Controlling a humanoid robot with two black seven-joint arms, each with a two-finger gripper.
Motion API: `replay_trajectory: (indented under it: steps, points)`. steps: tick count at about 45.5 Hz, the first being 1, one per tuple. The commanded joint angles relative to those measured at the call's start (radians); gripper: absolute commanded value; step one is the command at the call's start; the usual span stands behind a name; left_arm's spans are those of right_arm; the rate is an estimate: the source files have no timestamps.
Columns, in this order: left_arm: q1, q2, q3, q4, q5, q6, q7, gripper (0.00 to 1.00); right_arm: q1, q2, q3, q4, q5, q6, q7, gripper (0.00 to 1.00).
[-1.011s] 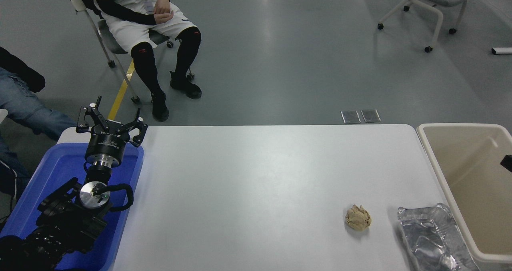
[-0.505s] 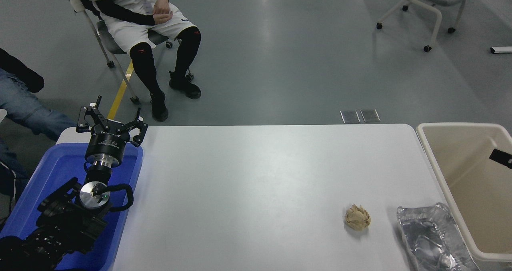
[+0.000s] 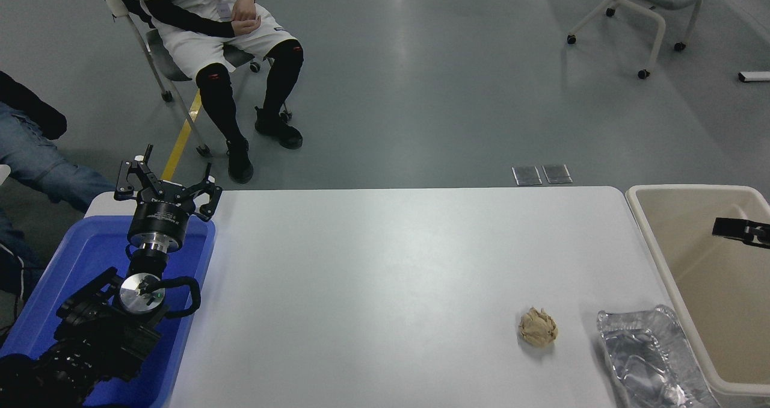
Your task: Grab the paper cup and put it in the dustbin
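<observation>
No paper cup shows anywhere in the head view; it is hidden or out of view. The beige dustbin (image 3: 692, 189) stands off the table's right end, and the part of its inside that I can see is bare. Only a black tip of my right gripper (image 3: 737, 230) reaches in from the right edge, over the dustbin's opening. My left gripper (image 3: 165, 182) is parked at the lower left above a blue bin (image 3: 198, 275), open and empty.
A crumpled tan paper ball (image 3: 538, 327) lies on the white table (image 3: 385, 263) at the front right. A crinkled foil tray (image 3: 646, 360) sits beside the dustbin. One person sits on a chair (image 3: 135, 32) beyond the table, and another person's leg (image 3: 42, 167) shows at the left edge.
The black tip of my right gripper has come further into the picture, moving left and slightly up over the dustbin. The left arm has not moved.
</observation>
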Motion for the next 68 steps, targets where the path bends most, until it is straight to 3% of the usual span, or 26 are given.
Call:
replay_trajectory:
  steps: [1, 9, 21, 31, 68]
  points:
    - [0.0, 0.0, 0.0, 0.0, 0.0, 0.001, 0.0, 0.99, 0.188, 0.074, -0.141, 0.059, -0.001, 0.201, 0.001, 1.0]
    - [0.0, 0.0, 0.0, 0.0, 0.0, 0.001, 0.0, 0.99, 0.356, 0.178, -0.246, 0.063, 0.001, 0.512, 0.001, 1.0]
    - [0.0, 0.0, -0.002, 0.0, 0.0, 0.001, 0.0, 0.99, 0.454, 0.193, -0.21, 0.066, -0.001, 0.723, 0.001, 1.0]
    - [0.0, 0.0, 0.0, 0.0, 0.0, 0.001, 0.0, 0.99, 0.491, 0.275, -0.144, 0.062, 0.001, 0.723, 0.003, 1.0]
    - [0.0, 0.0, 0.0, 0.0, 0.0, 0.001, 0.0, 0.99, 0.523, 0.328, 0.035, 0.027, -0.079, 0.723, 0.003, 1.0]
